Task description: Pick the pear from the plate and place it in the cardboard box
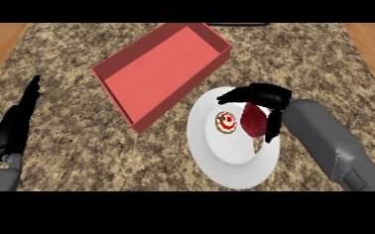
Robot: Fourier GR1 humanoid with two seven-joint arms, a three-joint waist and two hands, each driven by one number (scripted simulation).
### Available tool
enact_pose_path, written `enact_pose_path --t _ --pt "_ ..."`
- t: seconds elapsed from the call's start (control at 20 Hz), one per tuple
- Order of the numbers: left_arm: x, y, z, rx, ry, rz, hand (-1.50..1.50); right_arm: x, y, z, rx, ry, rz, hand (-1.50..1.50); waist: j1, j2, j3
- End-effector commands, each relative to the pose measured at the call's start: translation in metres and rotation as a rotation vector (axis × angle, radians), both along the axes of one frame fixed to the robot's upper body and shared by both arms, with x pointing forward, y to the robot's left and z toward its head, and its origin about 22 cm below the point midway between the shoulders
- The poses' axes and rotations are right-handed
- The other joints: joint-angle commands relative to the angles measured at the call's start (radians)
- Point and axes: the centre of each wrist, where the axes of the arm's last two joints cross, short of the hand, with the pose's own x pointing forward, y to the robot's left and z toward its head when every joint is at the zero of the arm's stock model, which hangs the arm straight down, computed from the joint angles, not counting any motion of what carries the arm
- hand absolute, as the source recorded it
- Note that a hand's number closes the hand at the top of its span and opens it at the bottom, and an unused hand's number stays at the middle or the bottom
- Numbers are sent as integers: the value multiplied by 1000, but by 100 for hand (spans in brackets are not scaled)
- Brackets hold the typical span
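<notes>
Head view, from the left edge inward: my left hand [21, 116] rests at the counter's edge, fingers straight and pointing up, holding nothing. I judge it is parked there to keep clear of the work on the other side.

Next comes the speckled counter [66, 79], and on it the box [164, 72] — red in colour here, not the brown of cardboard, shallow and open-topped, lying at an angle with its near corner just beside the plate. It holds nothing I can see. It lies close to the plate, so the carry should be short, up and to the left over its low wall.

Then the white plate [227, 171]. A small round red-and-white item [226, 122] lies on it, left of centre; I cannot tell what it is. Just right of it is the pear [254, 120], dark red, on the plate's right half and not yet lifted as far as I can see.

My right hand [260, 98] comes over the pear from above — fingers curled down around it, some showing at the pear's far side and one along its right side. I take this as the grasp closing, though whether the fingers actually touch the fruit I cannot tell. The lift is still to do.
</notes>
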Motion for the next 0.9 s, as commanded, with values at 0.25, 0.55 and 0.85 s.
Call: enact_pose_path --t 0.25,0.55,0.85 --pt "7 3 4 22 -19 9 0 -1 23 -11 142 -131 -122 150 1 6 5" --pt "0 8 -2 12 -4 28 0 6 11 -3 46 -236 -390 150 -13 -1 4" --pt "-13 19 -12 13 10 38 0 18 -28 15 -277 -323 -900 150 -36 -19 -2"
